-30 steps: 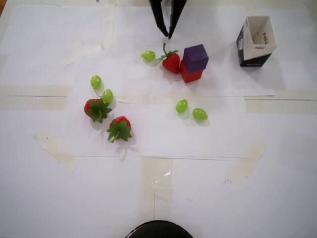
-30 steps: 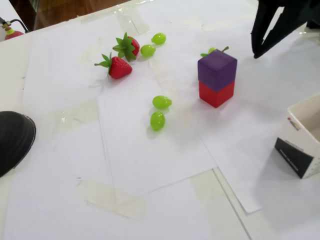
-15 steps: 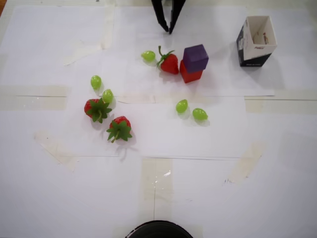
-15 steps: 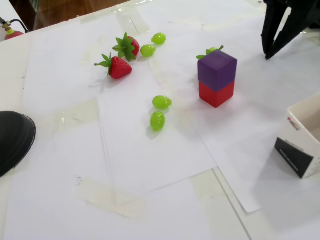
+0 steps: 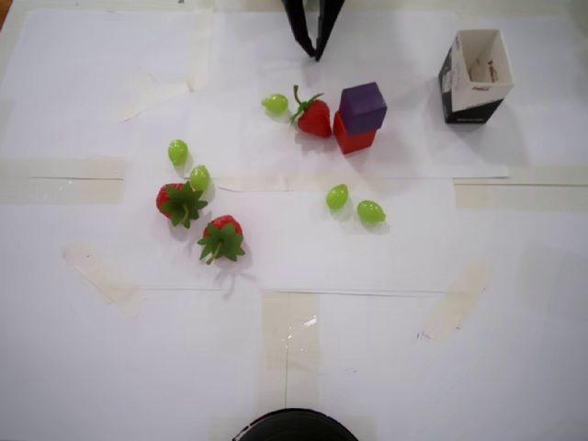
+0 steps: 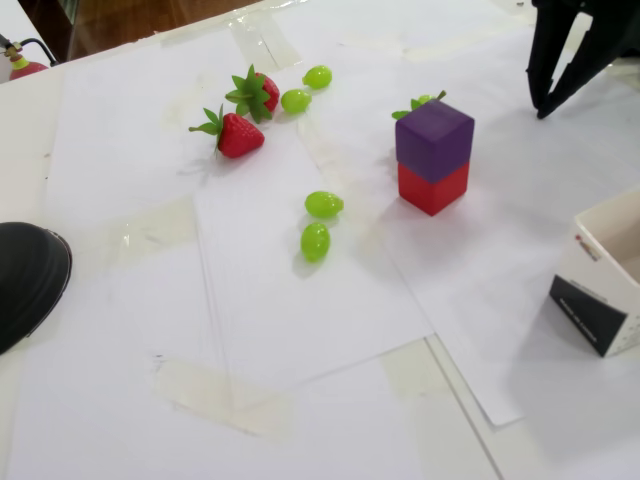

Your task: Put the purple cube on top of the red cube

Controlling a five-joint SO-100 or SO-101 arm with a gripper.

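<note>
A: Purple cube (image 6: 434, 139) seated squarely on the red cube (image 6: 433, 186), edges nearly flush in the fixed view. Same stack in the overhead view, purple cube (image 5: 363, 107) covering most of the red cube (image 5: 354, 139).

B: End effector (image 6: 545, 106)?

A: Well apart from the stack, empty, nothing pinched. Dark fingers converging almost to a point in both views, only a thin gap between the tips, so near enough pressed together. At the top edge overhead (image 5: 315, 54), beyond the strawberry (image 5: 313, 117) beside the stack.

B: Step in hand, then?

A: By the look of it, retreat after the placement. Task seemingly complete.

B: Advice for doing it well?

A: Withdraw up and away from the stack, never across it. Steer clear of the strawberry touching the red cube's side; a nudge there could shift the base. Likewise the grape (image 5: 275, 104) just past that strawberry. No sweeping toward the open box (image 5: 474, 74) on the other side of the stack. Slow, straight, no sudden wrist turns near the surface (image 5: 386, 358).
</note>
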